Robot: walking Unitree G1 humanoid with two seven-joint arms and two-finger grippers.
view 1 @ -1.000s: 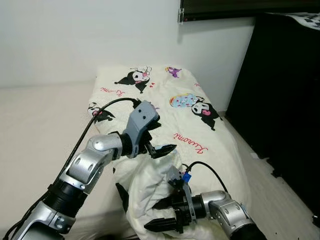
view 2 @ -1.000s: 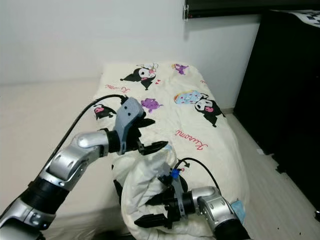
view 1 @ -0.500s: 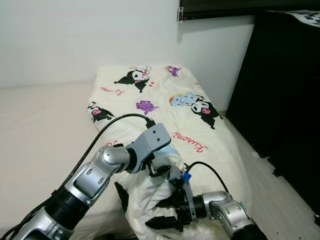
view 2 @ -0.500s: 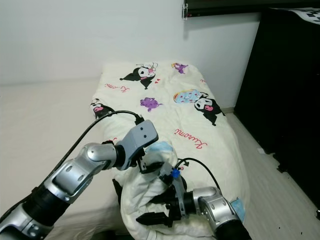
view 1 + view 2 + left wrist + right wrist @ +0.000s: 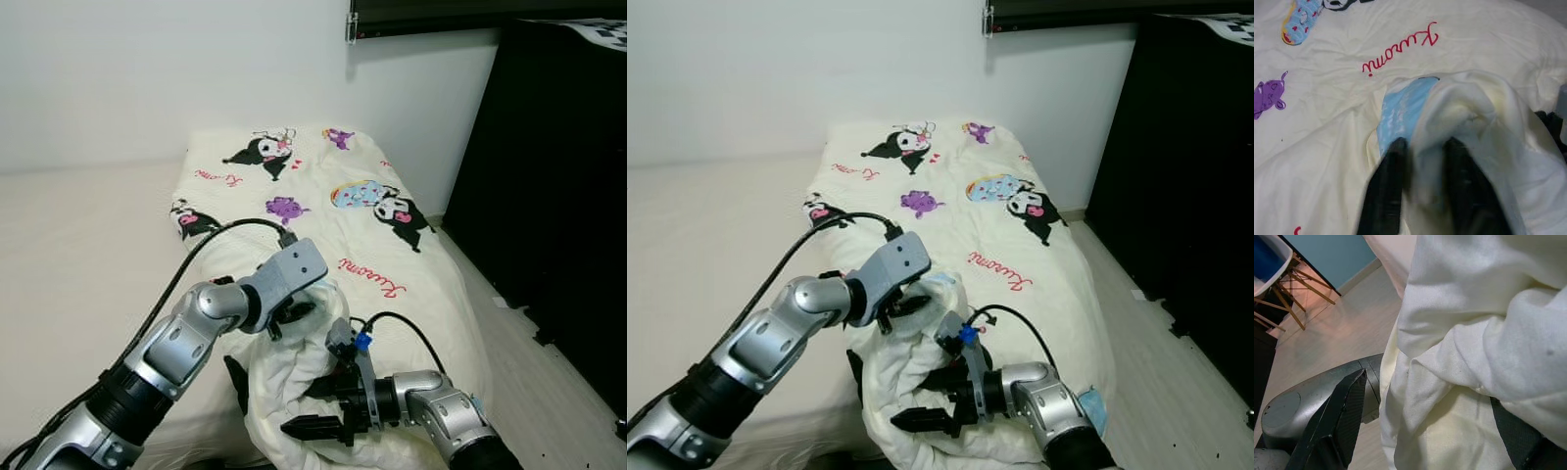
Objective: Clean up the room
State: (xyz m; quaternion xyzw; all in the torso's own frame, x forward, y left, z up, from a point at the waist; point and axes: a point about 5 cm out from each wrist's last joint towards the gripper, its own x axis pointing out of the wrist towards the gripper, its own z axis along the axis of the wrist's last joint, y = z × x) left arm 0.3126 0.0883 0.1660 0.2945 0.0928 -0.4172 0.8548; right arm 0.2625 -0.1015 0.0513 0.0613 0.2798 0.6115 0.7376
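both grippers on the bunched-up duvet

at the near end of the bed (image 5: 88,255) the cartoon-print duvet (image 5: 392,264) is bunched into a pale lump (image 5: 294,392), and both arms are on it. left gripper (image 5: 1422,191) reaches down from the left, elbow bent, wrist tipped over the top of the lump; in the wrist view its two black fingers (image 5: 1383,191) are pinching a fold of cream fabric next to a light blue patch (image 5: 1400,110). right gripper (image 5: 318,411) comes in low from the right, forearm about level, fingers (image 5: 1337,421) spread wide with the cloth between them.

lump sits right at the foot edge and spills over it. open floor (image 5: 549,382) runs down the right side up to a black cabinet (image 5: 549,166).

compared to a second ago the left gripper has dropped from hovering above the lump onto it, and the right one has barely moved.
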